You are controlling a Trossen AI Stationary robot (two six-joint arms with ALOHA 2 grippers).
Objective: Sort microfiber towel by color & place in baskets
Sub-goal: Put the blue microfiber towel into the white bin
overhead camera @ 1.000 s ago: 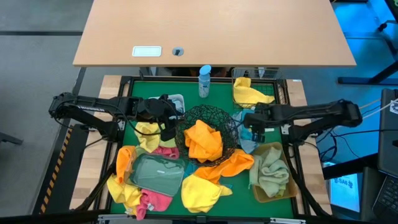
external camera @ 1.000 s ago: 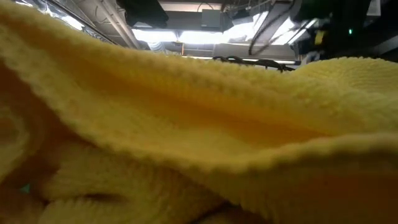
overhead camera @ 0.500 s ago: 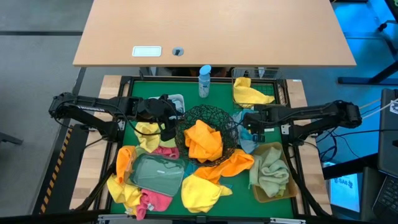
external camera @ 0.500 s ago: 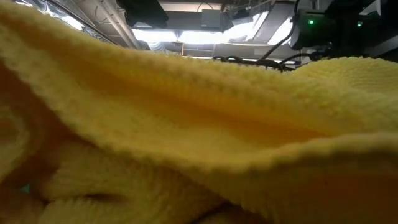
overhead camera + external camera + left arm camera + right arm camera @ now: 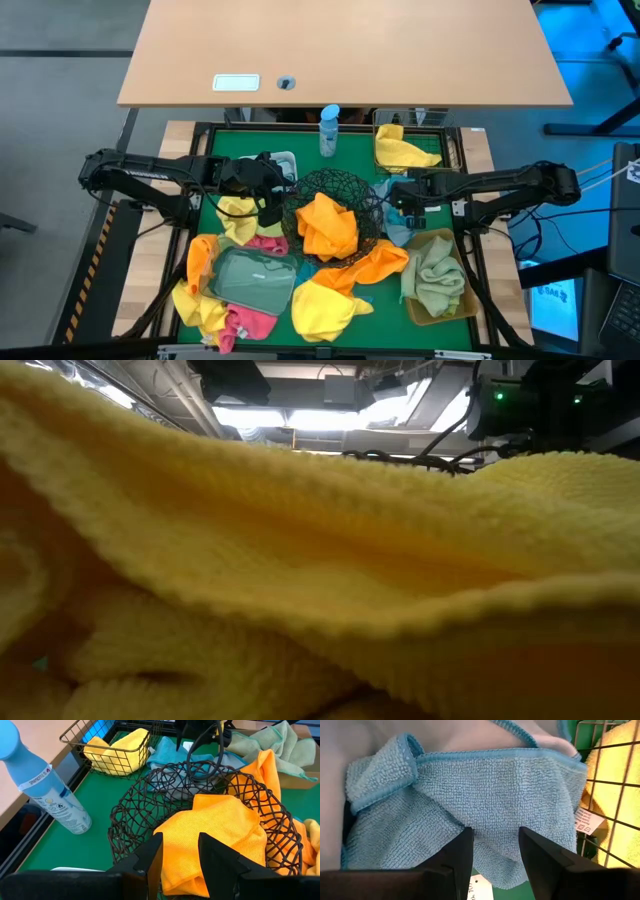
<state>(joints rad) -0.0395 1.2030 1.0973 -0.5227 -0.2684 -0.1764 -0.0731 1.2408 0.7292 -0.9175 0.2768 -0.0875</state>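
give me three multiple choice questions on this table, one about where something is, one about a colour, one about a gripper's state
1. Where does the blue-capped bottle stand?
A. at the far edge of the green mat, left of the square wire basket
B. inside the tan rectangular bin
C. on the clear plastic tray

2. What colour is the towel in the round black wire-mesh bowl?
A. pink
B. orange
C. green

3. How is the right gripper?
A. shut on an orange towel
B. not in view
C. open, over a light blue towel

Answers:
1 A: the blue-capped bottle is upright beside the square wire basket.
2 B: an orange towel fills the round black wire-mesh bowl.
3 C: the right gripper has its fingers apart with the light blue towel ahead of them.
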